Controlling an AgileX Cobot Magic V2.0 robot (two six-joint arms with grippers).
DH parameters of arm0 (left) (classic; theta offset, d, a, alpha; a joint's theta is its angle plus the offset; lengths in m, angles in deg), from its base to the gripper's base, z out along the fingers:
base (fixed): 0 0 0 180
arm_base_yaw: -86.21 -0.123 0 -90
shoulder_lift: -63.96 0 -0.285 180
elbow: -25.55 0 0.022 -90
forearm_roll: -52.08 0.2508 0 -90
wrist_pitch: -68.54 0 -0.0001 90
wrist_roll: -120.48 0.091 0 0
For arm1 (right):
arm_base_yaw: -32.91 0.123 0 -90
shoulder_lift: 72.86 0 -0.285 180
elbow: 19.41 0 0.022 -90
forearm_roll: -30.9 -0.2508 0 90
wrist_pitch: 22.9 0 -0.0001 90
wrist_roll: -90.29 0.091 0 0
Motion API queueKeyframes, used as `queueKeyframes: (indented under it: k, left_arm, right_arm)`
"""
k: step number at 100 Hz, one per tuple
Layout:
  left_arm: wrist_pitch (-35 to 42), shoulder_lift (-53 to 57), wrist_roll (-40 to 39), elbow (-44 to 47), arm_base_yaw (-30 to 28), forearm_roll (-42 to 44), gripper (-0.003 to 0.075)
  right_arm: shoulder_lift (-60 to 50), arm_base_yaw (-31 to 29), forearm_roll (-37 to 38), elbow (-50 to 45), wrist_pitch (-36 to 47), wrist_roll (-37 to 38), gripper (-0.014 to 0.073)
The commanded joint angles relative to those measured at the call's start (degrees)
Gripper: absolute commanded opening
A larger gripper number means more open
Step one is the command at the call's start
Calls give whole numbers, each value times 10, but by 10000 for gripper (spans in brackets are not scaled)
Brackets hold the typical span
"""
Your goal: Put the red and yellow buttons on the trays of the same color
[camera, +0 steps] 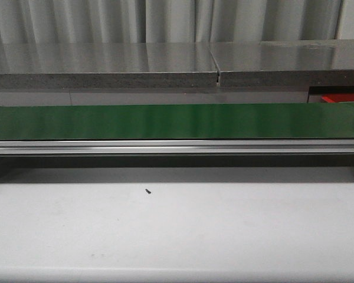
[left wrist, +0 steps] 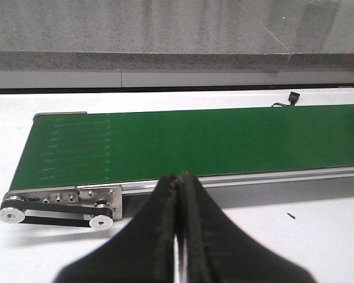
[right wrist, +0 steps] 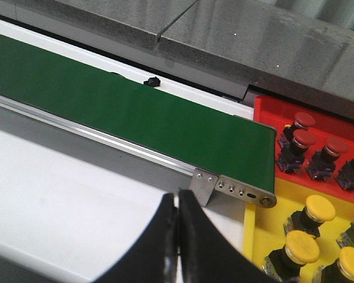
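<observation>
- A green belt [camera: 177, 121] runs left to right across the white counter [camera: 177, 230], with nothing riding on it
- The left gripper [left wrist: 178, 180] hovers over the counter near the belt's left end, jaws pressed together and holding nothing
- The right gripper [right wrist: 177, 196] hangs near the belt's right end, jaws likewise pressed together and holding nothing
- Past the belt's right end sits a red tray [right wrist: 265, 109] with red buttons [right wrist: 304, 139] in it, at least four showing
- Just nearer lies a yellow tray [right wrist: 253, 236] holding yellow buttons [right wrist: 318, 208]
- A small dark speck [camera: 148, 191] lies on the counter, near of the belt
</observation>
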Motion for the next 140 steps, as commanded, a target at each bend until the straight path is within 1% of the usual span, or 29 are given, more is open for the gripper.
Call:
queueKeyframes:
  k: [1, 76, 88, 97, 114, 121, 127, 140]
  left_arm:
    - [37, -3, -1, -16, 5, -15, -19]
    - [37, -3, -1, -16, 5, -15, -19]
    - [37, -3, -1, -16, 5, -15, -19]
    - [37, -3, -1, -16, 5, -15, -19]
    - [37, -3, -1, -16, 5, -15, -19]
    - [37, -3, -1, -16, 5, -15, -19]
    - [37, -3, -1, -16, 5, -15, -19]
    - [37, -3, -1, -16, 5, -15, -19]
  right_arm:
    - [6, 1, 0, 14, 47, -2, -96]
    - [6, 1, 6, 12, 47, -2, -98]
    - [-8, 1, 16, -7, 83, 4, -98]
    - [-32, 1, 52, -44, 135, 46, -98]
    - [-85, 1, 156, -119, 202, 192, -98]
    - [-90, 1, 188, -145, 218, 233, -98]
    - [-90, 1, 200, -165, 228, 247, -98]
    - [-90, 1, 199, -198, 256, 248, -98]
